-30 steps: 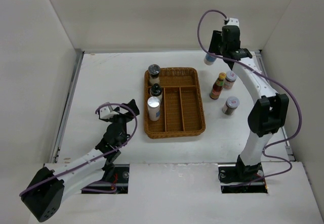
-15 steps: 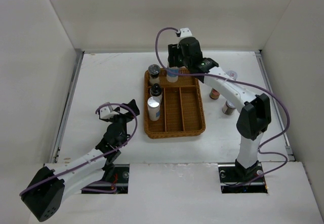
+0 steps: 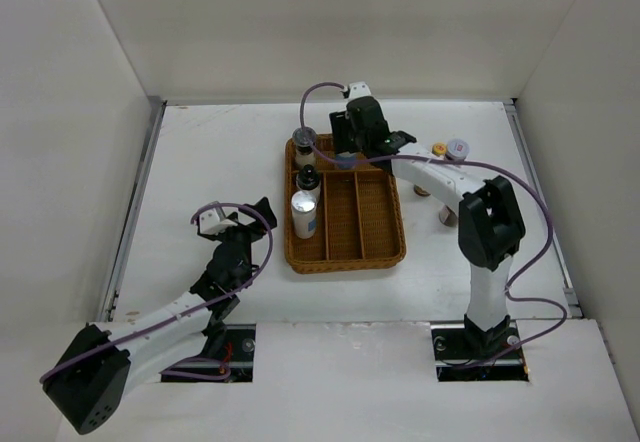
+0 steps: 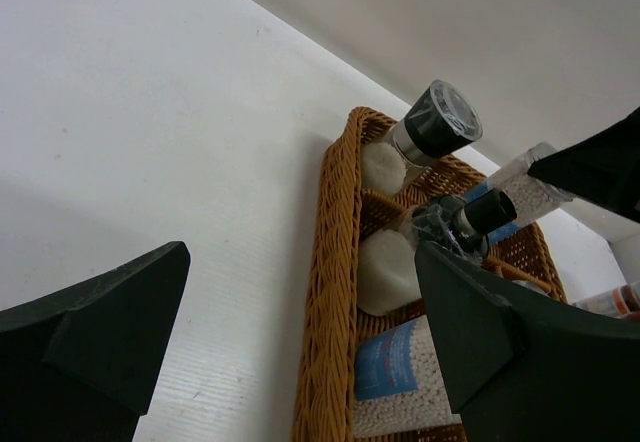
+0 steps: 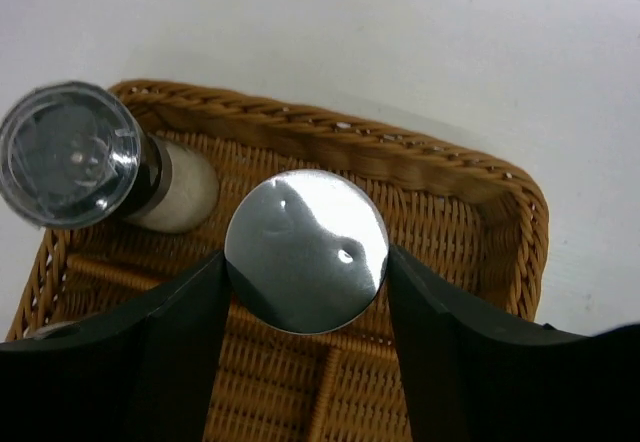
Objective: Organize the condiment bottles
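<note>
Silver-capped shaker is upright over the far end of the wicker basket, clamped at its sides by the right hand. The fingers sit below the cap, which looks chosen to keep it vertical for a straight drop into the compartment. Whether its base is down on the wicker, I cannot tell. Just to its left, in the basket's far-left corner, stands the dark-lidded grinder, close but not touching. Down the basket's left side are 2 more: a black-capped bottle and a white shaker standing upright. On the worktop, right of the basket, a yellow-capped sauce bottle and a pale-lidded jar wait, and another jar peeks from behind the arm. Left hand hangs toward the near-left corner, fingers wide apart, holding nothing. I'd say it's parked there to give the right arm room.
</note>
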`<state>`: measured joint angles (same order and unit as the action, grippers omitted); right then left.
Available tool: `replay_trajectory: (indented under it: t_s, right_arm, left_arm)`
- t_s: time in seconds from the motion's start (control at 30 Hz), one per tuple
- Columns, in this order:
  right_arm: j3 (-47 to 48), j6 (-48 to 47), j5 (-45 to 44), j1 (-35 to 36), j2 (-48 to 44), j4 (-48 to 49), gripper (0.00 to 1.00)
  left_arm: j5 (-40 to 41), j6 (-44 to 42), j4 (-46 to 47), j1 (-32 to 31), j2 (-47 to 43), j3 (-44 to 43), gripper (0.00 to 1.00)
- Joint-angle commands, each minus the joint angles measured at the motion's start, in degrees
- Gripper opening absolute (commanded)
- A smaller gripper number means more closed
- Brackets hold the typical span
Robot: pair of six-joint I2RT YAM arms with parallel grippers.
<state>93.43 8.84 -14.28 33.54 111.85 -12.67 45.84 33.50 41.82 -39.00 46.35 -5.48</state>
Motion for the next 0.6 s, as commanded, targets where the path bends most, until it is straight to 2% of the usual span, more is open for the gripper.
replay_trajectory:
  t_s: [0.0,0.1,0.13,0.17,0.27,0.4,0.57]
  right_arm:
    - [0.3,-0.5,-1.5,1.5,0.2,7.9,0.68]
    - [-0.2,-0.7,-2.0,1.7,-0.7,8.0,0.77]
    - [-0.3,-0.4,-2.3,1.7,-2.8,8.1,0.86]
    - [-0.3,-0.4,-2.3,1.7,-2.9,8.1,0.86]
    - [-2.7,-0.7,-4.6,1.7,-7.9,8.3,0.98]
    - [-9.8,-0.8,-8.2,1.6,-17.8,9.7,1.00]
    - [-25.9,0.6,-17.2,-3.5,-32.5,14.8,1.00]
  left_arm:
    - [-0.6,1.0,3.2,0.1,0.0,0.1,1.00]
    - [-0.6,1.0,3.2,0.1,0.4,-0.1,1.00]
    - [-0.6,1.0,3.2,0.0,0.3,0.1,1.00]
    - [-0.6,1.0,3.2,0.0,0.3,0.1,1.00]
    - [-0.6,1.0,3.2,0.0,0.6,-0.1,1.00]
    - [-0.8,1.1,3.2,-0.1,0.8,0.0,1.00]
    - [-0.9,1.1,3.2,-0.3,1.0,0.0,1.00]
